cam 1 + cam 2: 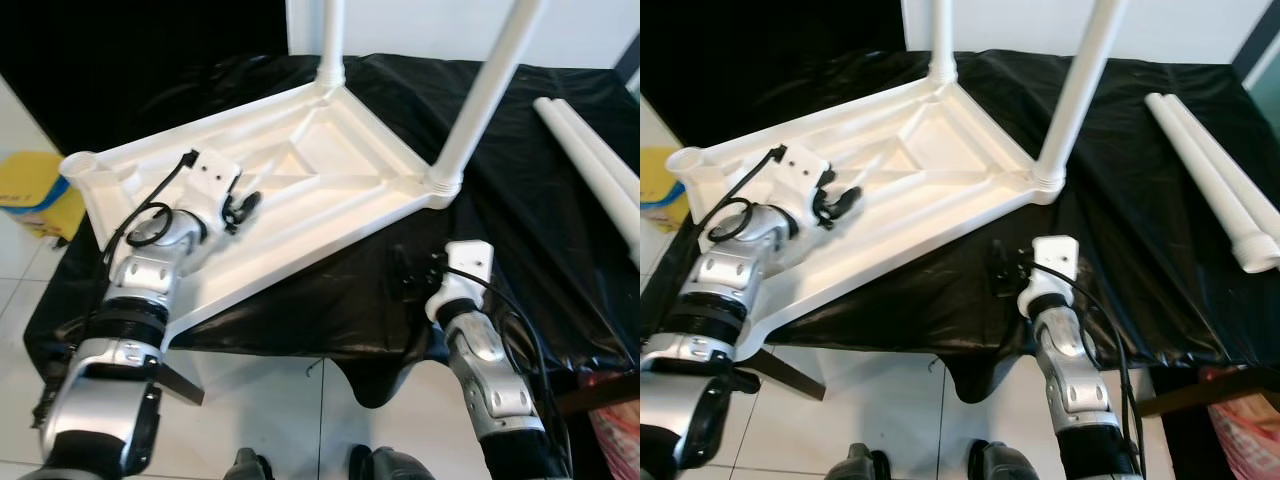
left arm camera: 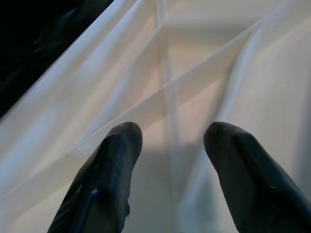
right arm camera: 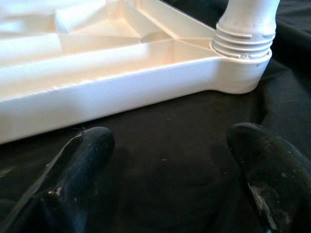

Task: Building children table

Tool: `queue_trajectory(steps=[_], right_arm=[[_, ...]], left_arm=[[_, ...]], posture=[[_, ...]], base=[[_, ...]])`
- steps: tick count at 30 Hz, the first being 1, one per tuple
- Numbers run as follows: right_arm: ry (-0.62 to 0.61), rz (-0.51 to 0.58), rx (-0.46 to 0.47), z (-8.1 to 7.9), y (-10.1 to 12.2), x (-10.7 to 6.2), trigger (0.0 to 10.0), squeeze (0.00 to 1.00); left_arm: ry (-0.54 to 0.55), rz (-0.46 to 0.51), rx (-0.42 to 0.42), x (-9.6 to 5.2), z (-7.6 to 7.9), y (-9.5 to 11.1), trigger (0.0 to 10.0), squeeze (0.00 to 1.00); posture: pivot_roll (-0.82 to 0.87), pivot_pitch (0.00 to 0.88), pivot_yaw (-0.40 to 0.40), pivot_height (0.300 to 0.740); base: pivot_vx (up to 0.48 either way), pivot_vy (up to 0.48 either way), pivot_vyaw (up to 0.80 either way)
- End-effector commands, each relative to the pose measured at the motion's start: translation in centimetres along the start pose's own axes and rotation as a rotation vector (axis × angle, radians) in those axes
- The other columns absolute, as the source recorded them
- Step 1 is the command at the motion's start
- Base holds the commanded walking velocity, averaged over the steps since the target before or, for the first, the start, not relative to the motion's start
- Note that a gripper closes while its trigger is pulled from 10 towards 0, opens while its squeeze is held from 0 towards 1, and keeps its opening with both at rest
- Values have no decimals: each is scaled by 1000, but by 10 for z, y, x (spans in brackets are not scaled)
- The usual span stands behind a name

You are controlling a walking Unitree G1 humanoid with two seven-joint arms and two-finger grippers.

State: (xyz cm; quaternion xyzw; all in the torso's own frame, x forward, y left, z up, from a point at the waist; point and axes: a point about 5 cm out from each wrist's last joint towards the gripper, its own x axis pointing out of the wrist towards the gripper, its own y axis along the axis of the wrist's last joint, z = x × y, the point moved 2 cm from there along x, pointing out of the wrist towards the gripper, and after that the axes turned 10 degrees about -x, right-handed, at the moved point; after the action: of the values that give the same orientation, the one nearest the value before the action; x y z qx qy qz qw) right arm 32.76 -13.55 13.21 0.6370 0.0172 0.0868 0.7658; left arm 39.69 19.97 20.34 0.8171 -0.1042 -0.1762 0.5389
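The left gripper [image 1: 243, 207], fingers apart, hovers over the ribbed underside of the upturned white tabletop [image 1: 300, 170] on the black cloth [image 1: 520, 200] — the right gripper [image 3: 170, 160], also spread, faces its near edge by a screwed-in leg [image 1: 490, 90] — with two loose legs [image 1: 1210, 170] side by side to the right.

- A home-like room with a pale tiled floor [image 1: 270, 400] and a light wall [image 1: 420, 25].
- A black cloth [image 1: 1140, 230] covers a low work surface.
- A yellow box [image 1: 35, 195] sits on the tiles, beside the cloth.
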Motion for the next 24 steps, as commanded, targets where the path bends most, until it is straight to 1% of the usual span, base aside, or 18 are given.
queue_trajectory(steps=[1,2,4,5,6,7,8,10,13,14,15,16,17,18,20,21,23,24], right_arm=[[30,-53,-18,-5,-11,4,10000,0],[30,-53,-18,-5,-11,4,10000,0],[53,-53,-2,-12,-8,12,10000,0],[53,-53,-2,-12,-8,12,10000,0],[69,-43,0,-16,-4,21,10000,0],[69,-43,0,-16,-4,21,10000,0],[76,-39,-4,-17,-2,24,10000,0],[93,-43,1,-20,-1,32,10000,0],[99,-45,1,-21,0,36,10000,0],[107,-49,2,-22,0,39,10000,0],[119,-56,5,-24,0,46,10000,0],[119,-56,5,-24,0,46,10000,0],[125,-61,8,-25,-1,49,10000,0],[125,-61,8,-25,-1,49,10000,0],[129,-75,14,-26,-2,54,10000,0],[129,-75,14,-26,-2,54,10000,0],[129,-80,23,-26,-1,58,10000,0],[129,-80,24,-26,-1,60,10000,0]], left_arm=[[258,-8,48,-8,-29,-6,10000,0],[258,-8,48,-8,-29,-6,10000,0],[296,-53,125,-12,-39,-13,10000,0],[296,-53,125,-12,-39,-13,10000,0],[337,-109,152,-17,-47,-23,10000,0],[337,-109,152,-17,-47,-23,10000,0],[351,-133,168,-19,-50,-27,10000,0],[330,-170,205,-21,-47,-34,10000,0],[306,-184,220,-21,-43,-37,10000,0],[278,-193,223,-21,-38,-40,10000,0],[198,-198,235,-18,-26,-44,10000,0],[198,-198,235,-18,-26,-44,10000,0],[152,-202,231,-18,-18,-46,10000,0],[152,-202,231,-18,-18,-46,10000,0],[19,-212,224,-17,3,-52,10000,0],[19,-212,224,-17,3,-52,10000,0],[-154,-214,181,-21,35,-55,10000,0],[-242,-217,180,-24,52,-56,10000,0]], posture=[[4,190,-50,740],[4,190,-50,740],[7,204,-50,740],[7,204,-50,740],[12,197,-46,740],[12,197,-46,740],[19,194,-46,740],[27,192,-49,740],[34,190,-51,740],[34,190,-51,740],[47,191,-52,740],[47,191,-52,740],[47,191,-52,740],[47,191,-52,740],[61,193,-51,740],[61,193,-51,740],[70,196,-50,740],[74,196,-49,740]], base=[[0,0,0],[0,0,0],[0,0,0],[0,0,0],[0,0,0],[0,0,0],[0,0,0],[0,0,0],[0,0,0],[0,0,0],[0,0,0],[0,0,0],[0,0,0],[0,0,0],[0,0,0],[0,0,0],[0,0,0],[0,0,0]])
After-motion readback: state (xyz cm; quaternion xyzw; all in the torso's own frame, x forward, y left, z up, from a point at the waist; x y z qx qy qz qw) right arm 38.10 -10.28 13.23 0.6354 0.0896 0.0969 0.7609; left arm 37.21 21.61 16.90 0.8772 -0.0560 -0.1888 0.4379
